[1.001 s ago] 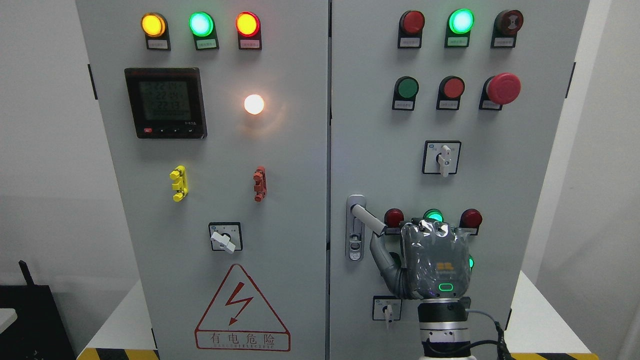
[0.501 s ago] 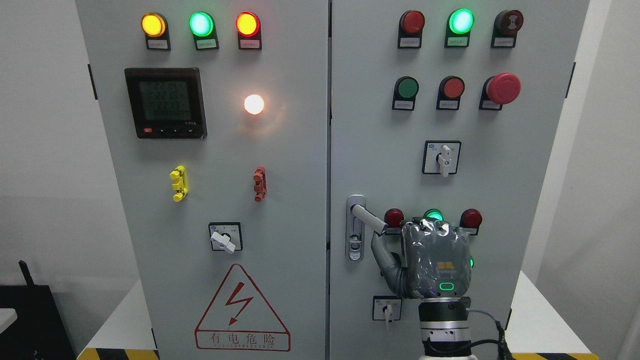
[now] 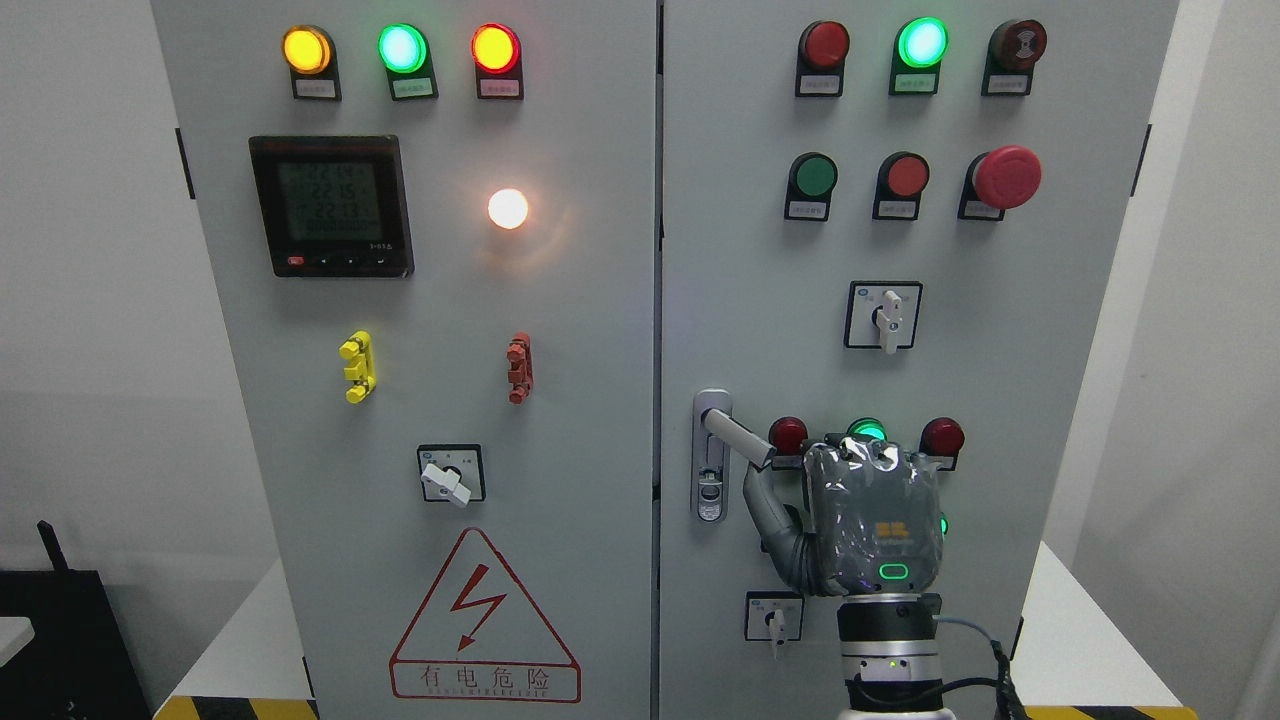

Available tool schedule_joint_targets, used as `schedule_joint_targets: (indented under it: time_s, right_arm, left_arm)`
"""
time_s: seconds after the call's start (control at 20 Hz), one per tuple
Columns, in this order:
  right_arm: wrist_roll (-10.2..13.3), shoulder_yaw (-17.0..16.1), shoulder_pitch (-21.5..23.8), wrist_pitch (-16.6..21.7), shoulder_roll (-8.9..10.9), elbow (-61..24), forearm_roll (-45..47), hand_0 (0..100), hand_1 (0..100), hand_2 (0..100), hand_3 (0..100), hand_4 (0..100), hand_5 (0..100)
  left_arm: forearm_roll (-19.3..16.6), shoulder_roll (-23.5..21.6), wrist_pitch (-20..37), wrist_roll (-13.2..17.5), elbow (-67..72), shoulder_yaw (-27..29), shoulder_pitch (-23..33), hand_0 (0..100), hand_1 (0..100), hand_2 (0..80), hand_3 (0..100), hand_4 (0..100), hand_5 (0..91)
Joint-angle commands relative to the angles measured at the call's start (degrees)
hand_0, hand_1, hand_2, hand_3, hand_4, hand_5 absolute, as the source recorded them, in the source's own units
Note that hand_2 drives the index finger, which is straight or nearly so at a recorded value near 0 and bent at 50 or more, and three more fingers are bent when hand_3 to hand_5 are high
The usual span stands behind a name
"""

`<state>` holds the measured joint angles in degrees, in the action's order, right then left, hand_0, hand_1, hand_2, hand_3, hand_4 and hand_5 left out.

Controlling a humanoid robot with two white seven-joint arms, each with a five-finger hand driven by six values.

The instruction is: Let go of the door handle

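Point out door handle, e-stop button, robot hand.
door handle (image 3: pixel 738 437), head view, on the silver lever.
e-stop button (image 3: pixel 1007 176), head view, on the red mushroom cap.
right robot hand (image 3: pixel 872 520), head view, on the back of the grey palm.

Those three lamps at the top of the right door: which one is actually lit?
The middle lamp, glowing bright green. The red lamp to its left and the dark one to its right are both unlit.

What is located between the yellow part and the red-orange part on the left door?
Only bare grey door panel lies between the yellow part and the red-orange part, seen in the head view.
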<state>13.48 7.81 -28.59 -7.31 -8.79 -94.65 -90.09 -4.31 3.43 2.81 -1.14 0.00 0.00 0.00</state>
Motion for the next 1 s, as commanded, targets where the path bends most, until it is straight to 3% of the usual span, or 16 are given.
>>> schedule_joint_targets:
  time_s: [0.0,0.95]
  right_arm:
    - [0.1,-0.1,-0.2,0.0,0.00,0.0,0.0,55,3,94,100,99,98]
    - [-0.6,-0.1,-0.9,0.0,0.00,0.0,1.1,55,3,94,100,99,98]
  left_arm:
    - [0.0,0.0,0.0,0.0,0.5,0.1,-0.2,12,39,0.0,0,0,0.0]
    - [0.0,0.0,0.0,0.0,0.5,0.1,-0.2,12,39,0.0,0,0,0.0]
